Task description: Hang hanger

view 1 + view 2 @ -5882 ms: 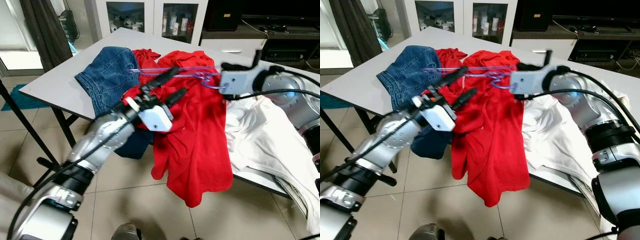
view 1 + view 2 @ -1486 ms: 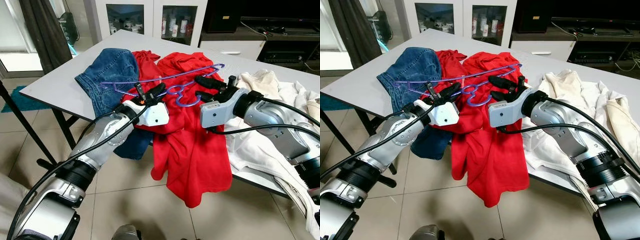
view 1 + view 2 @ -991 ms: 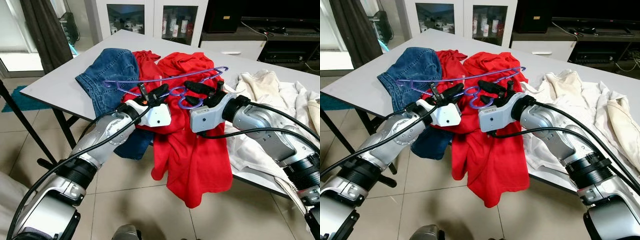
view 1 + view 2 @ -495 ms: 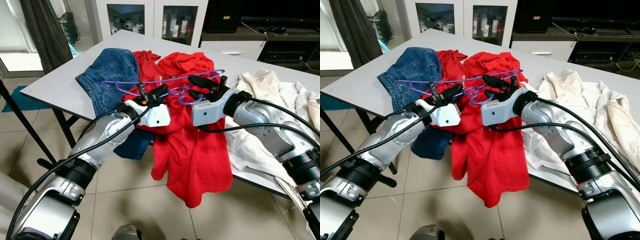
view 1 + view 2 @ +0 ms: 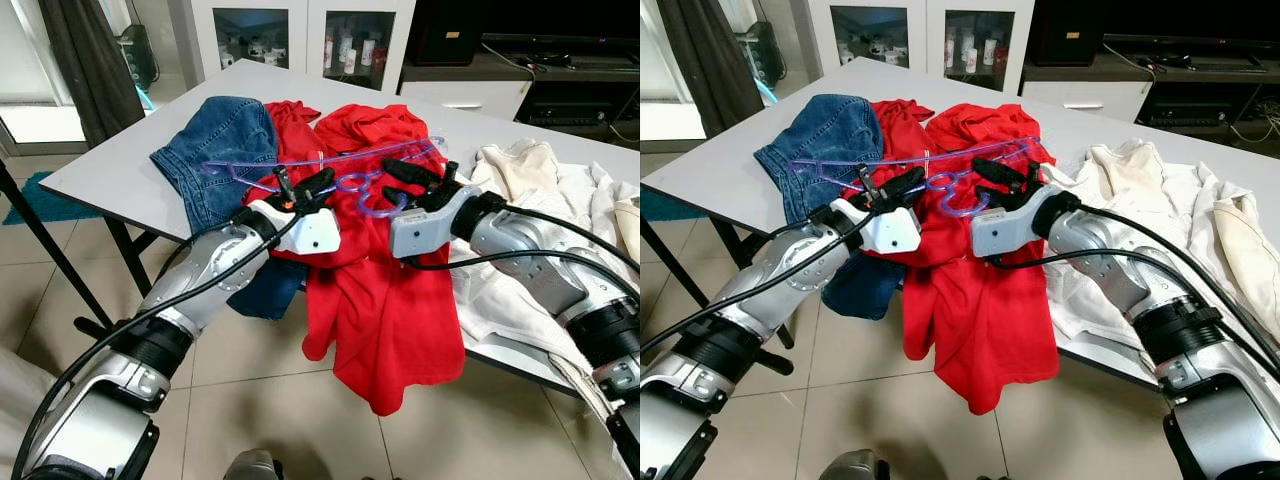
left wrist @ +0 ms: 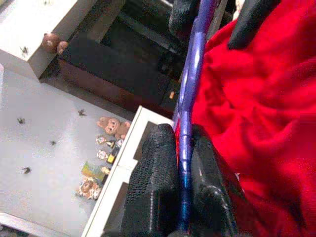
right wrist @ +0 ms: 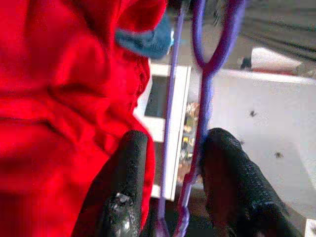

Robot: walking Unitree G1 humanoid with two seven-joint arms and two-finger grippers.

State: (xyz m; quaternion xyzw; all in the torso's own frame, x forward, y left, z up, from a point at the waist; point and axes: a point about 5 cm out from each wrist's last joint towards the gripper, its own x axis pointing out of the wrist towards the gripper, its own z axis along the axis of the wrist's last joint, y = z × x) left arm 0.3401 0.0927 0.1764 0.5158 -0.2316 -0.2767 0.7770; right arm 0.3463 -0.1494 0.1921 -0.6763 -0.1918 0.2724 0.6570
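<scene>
A purple plastic hanger (image 5: 250, 163) is held level above the red shirt (image 5: 385, 290), which lies on the grey table (image 5: 110, 165) and droops over its front edge. My left gripper (image 5: 305, 185) is shut on the hanger's bar left of the hook; the left wrist view shows the bar (image 6: 190, 74) pinched between both fingers (image 6: 153, 182). My right gripper (image 5: 400, 183) is open at the hook side. The hanger's thin purple bars (image 7: 207, 98) pass between its spread fingers (image 7: 128, 173), against one of them.
Blue jeans (image 5: 215, 150) lie on the table's left part beside a second red garment. White and cream clothes (image 5: 520, 270) cover the right side. A white glass-door cabinet (image 5: 300, 35) and a dark TV stand (image 5: 560, 70) stand behind the table. Tiled floor lies in front.
My right gripper let go of the hanger's far end, came round to the hook and has now shifted slightly right. The left gripper keeps its hold; the hanger sits lower and more level.
</scene>
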